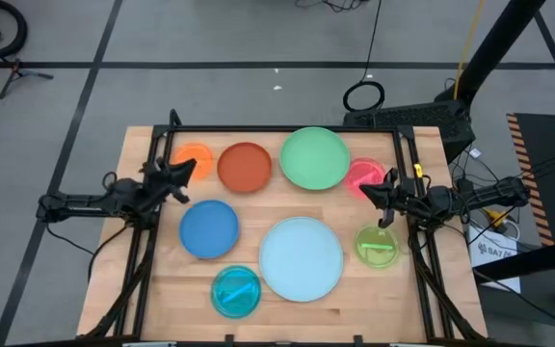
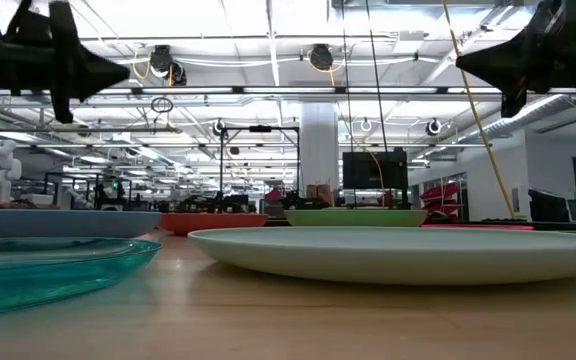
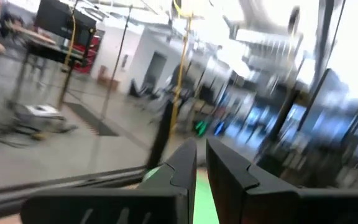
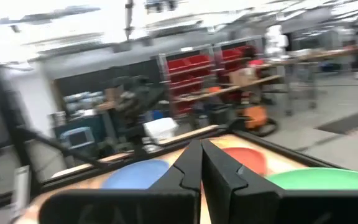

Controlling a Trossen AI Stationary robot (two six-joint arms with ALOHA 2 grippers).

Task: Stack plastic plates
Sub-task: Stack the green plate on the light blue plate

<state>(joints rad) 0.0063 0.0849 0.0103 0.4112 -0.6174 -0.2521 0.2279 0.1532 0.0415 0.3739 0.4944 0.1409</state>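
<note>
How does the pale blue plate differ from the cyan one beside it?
The pale blue plate is clearly larger than the cyan plate, the biggest on the table. The pale blue one is opaque, while the cyan one is translucent. The pale blue sits near the table's middle; the cyan lies closer to the front edge. Both are round, lie flat, and neither is stacked.

Pale blue plate (image 1: 301,257) is the biggest: green plate (image 1: 314,158) behind it, blue plate (image 1: 209,229) to its left, lime plate (image 1: 378,247) to its right, w/ cyan plate (image 1: 236,291) at front-left.
</note>
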